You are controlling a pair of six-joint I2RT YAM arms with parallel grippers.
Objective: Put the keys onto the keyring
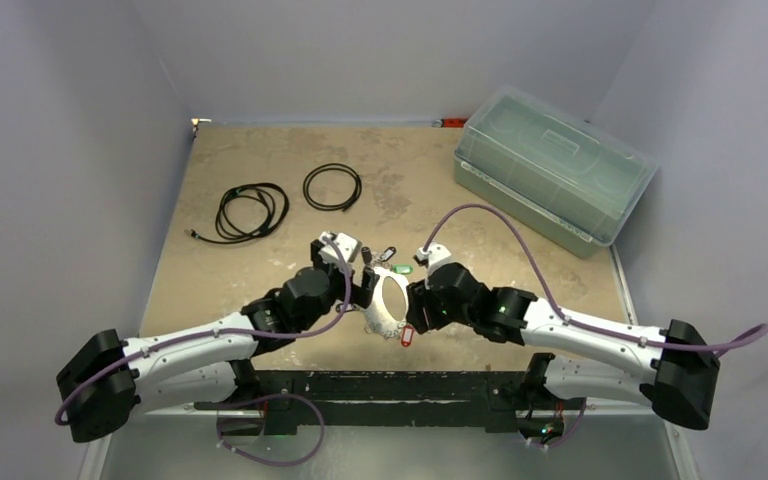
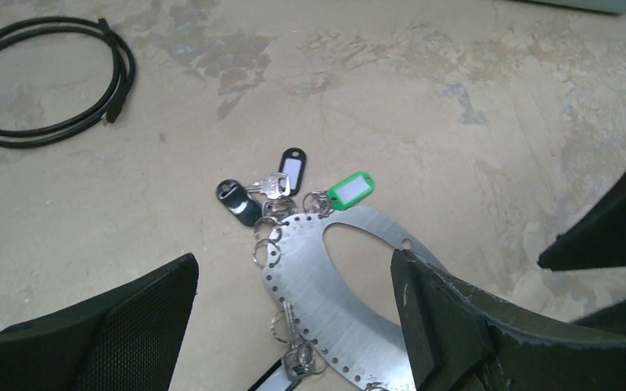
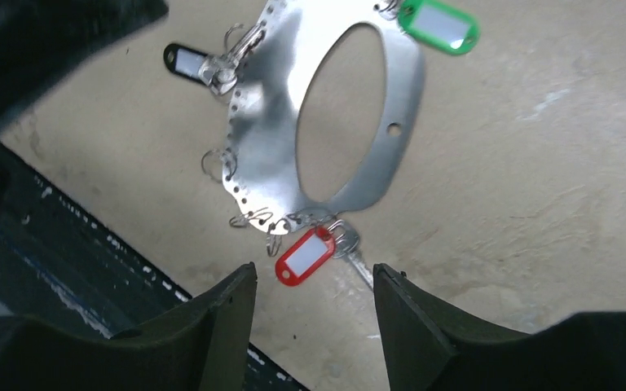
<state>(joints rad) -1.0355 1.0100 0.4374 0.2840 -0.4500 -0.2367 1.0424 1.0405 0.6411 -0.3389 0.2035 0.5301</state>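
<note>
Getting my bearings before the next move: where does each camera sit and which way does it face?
Top external: above and behind the bases, looking down on the table; left arm and right arm show.
Left wrist: on the left arm, facing down at the keyring; open left hand frames the bottom.
Right wrist: on the right arm, facing down at the keyring; open right hand frames the bottom.
Shared: both wrist views show keyring and green tag.

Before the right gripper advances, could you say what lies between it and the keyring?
The red-tagged key, at the keyring's rim, lies before the right gripper: right wrist view.
</note>
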